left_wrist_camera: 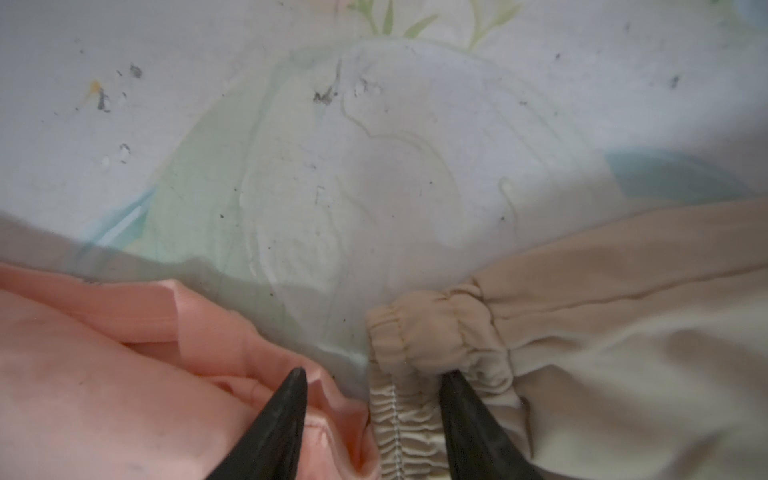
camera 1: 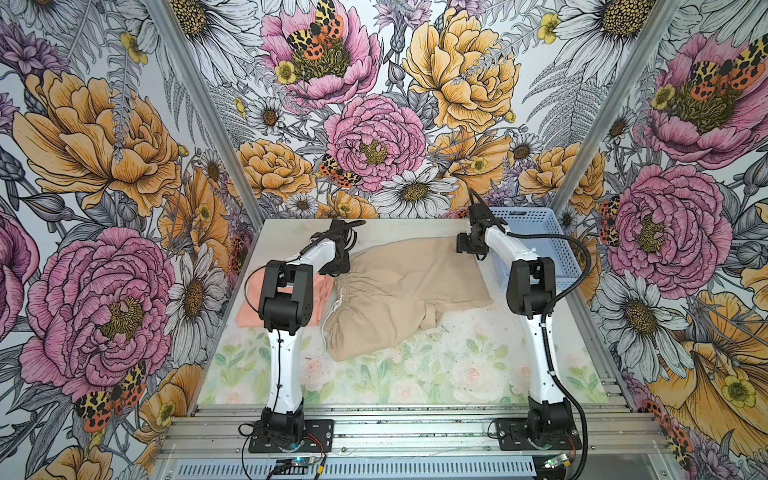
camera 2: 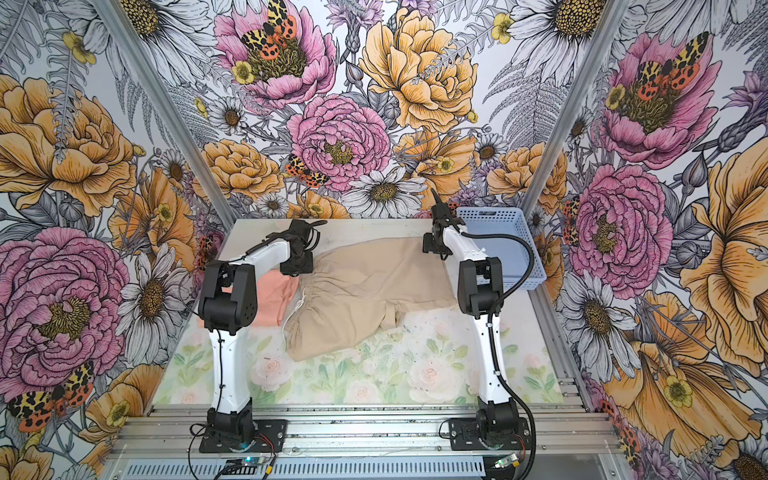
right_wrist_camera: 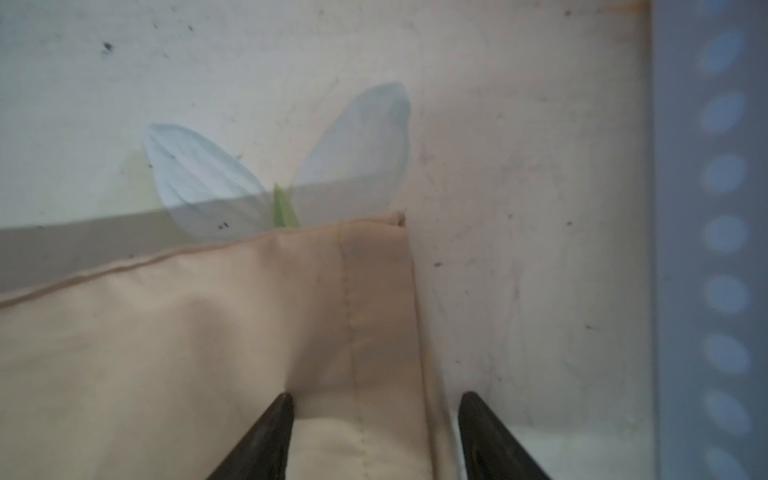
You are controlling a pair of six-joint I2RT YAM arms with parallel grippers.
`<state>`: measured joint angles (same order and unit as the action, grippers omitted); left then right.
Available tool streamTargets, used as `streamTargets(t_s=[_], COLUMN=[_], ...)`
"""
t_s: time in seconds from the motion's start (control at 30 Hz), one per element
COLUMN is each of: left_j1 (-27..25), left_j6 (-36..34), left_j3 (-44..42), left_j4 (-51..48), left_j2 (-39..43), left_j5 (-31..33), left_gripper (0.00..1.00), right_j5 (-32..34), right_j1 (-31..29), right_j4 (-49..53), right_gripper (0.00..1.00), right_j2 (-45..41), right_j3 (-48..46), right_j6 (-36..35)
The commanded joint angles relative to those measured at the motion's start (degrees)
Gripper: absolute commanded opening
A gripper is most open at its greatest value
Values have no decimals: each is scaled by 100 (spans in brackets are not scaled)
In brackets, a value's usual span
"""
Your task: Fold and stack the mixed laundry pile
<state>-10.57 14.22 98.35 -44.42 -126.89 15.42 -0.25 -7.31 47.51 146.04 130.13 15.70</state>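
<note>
1. Walls (camera 1: 104, 166): three sides, papered with large pink, orange and white flowers and moths; grey metal corner posts.
2. Tabletop (camera 1: 415, 374): pale, faded rose-and-leaf print, scuffed and dotted with dark specks.
3. Rails (camera 1: 415, 428): aluminium, along the near edge, carrying both arm bases.
4. Beige garment (camera 1: 399, 291): spread flat mid-tabletop, gathered waistband to the left.
5. Basket (camera 1: 536, 232): light blue, perforated, at the far right corner.
6. T-shirt (camera 1: 247, 318): peach, at the left, partly under the left arm, just beside the waistband.
7. Left claw (left_wrist_camera: 374, 374): jaws apart, one tip on the T-shirt, one on the waistband.
8. Right claw (right_wrist_camera: 376, 399): jaws apart, astride the garment's hem corner.
9. Drawstring (camera 1: 328, 328): white, trailing from the waistband.
</note>
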Motion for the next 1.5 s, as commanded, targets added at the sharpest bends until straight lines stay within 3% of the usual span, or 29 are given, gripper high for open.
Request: streamTargets(t_s=[0.0, 0.07, 0.2, 0.37, 0.47, 0.67, 0.87, 1.0, 1.2, 1.47], left_j1=[20, 2, -163, -450, -607, -922, -1204, -1258, -1265, -1064], left_j6=[56, 104, 121, 172, 320, 991, 1618, 1841, 1835, 1965], left_j3=[143, 148, 150, -111, -473, -2287, -4098, -4808, -5133, -5128], left_j4=[-145, -144, -107, 79, 70, 66, 59, 242, 269, 324], left_j2=[0, 87, 463, 1264, 1852, 3437, 4750, 5269, 4965, 4629], left_j5=[171, 81, -12, -136, -275, -768, -976, -958, -730, -182], left_gripper=[53, 54, 68, 83, 87, 88, 83, 80, 73, 71], right_j5=[133, 35, -139, -355, -506, -1420, -1770, -1553, -1186, -463], right_j1=[16, 28, -41, -243, -419, -1022, -2141, -3100, -4067, -4297], right_j4=[348, 416, 382, 133, -58, -837, -1527, -1787, -2340, -2585], right_gripper=[65, 65, 67, 70, 71, 72, 74, 75, 75, 79], right_j2=[202, 149, -563, -1997, -2963, -4827, -6029, -6140, -5769, -4804], right_j3=[452, 476, -75, -1538, -2740, -5431, -7088, -7347, -7468, -7077], right_j6=[178, 185, 122, 140, 263, 693, 1382, 1791, 2291, 2647])
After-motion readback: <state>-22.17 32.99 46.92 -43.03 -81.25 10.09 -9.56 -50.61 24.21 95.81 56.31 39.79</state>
